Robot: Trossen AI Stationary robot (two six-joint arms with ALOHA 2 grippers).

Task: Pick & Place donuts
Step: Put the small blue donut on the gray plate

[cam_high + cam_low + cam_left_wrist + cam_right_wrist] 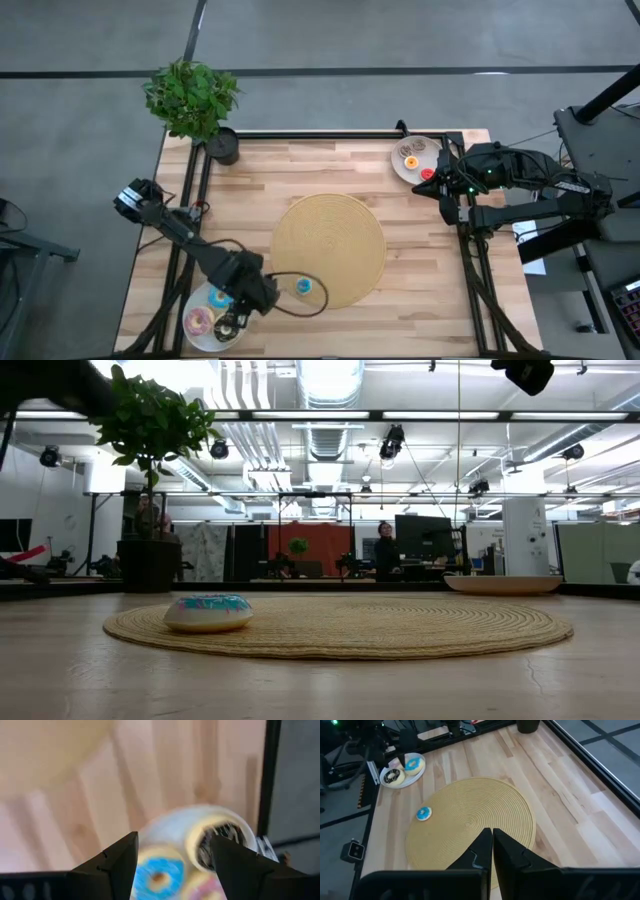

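A white plate (196, 338) at the table's near left corner carries a pink donut (198, 320), a light-blue one (220, 297) and a dark one (230, 327). My left gripper (172, 840) hangs open over this plate, pointing down and clear of it, with the light-blue donut (159, 876) below its gap. Another blue donut (303, 287) rests flat on the round woven mat (330, 245), near the mat's near left edge (208, 612). My right gripper (492, 845) waits shut at the far right.
A second white plate (400, 165) with small donuts sits at the far right corner beside my right gripper (440, 185). A potted plant (195, 100) stands at the far left corner. Black frame rails run along the table's left, right and far edges.
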